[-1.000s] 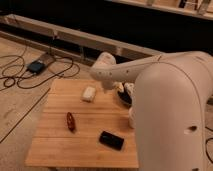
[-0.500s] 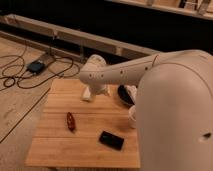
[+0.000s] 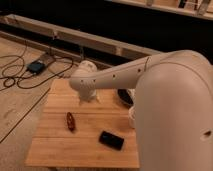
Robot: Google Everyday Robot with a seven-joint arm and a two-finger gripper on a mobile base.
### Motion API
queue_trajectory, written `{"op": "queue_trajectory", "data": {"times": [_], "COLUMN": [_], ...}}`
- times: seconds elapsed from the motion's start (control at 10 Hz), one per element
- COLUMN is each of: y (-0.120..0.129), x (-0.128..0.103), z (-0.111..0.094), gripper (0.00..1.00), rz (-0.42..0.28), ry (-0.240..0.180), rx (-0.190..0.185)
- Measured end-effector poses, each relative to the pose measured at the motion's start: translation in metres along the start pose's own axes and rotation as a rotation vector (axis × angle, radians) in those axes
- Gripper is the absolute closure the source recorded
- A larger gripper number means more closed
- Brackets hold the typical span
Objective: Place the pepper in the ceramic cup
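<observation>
Floor, beyond the left edge: cables (image 3: pixel 17 75) lie loose. Wooden worktop (image 3: pixel 50 150): the pepper (image 3: pixel 70 121) lies flat in the left half, about midway between far and near edges, with nothing touching it. My gripper (image 3: pixel 90 96) hangs low over the far part of the worktop, left of centre, beyond the pepper and apart from it; whether it is open or closed I cannot tell. A black phone (image 3: pixel 111 140) lies flat near the near edge, about centre. A dark bowl (image 3: pixel 125 96) sits toward the far right. The ceramic cup (image 3: pixel 132 116) stands nearer than the bowl, mostly hidden by my arm (image 3: pixel 170 110)
</observation>
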Motion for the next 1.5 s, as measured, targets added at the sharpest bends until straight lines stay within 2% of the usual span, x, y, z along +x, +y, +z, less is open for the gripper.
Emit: {"op": "queue_trajectory", "data": {"times": [0.3,0.8,1.0,1.3,1.5], "y": [0.023,0.032,0.047,0.075,0.086], "x": [0.02,0.034,0.035,0.037,0.042], "z": [0.02,0.051,0.046,0.024,0.019], "gripper": [0.36,0.36,0.36,0.36,0.36], "rz": [-0.106,-0.193,-0.228,-0.295,-0.318], "ry": [0.036,0.069,0.059,0.026,0.028], "rx": [-0.025,-0.019,-0.043,-0.094,-0.116]}}
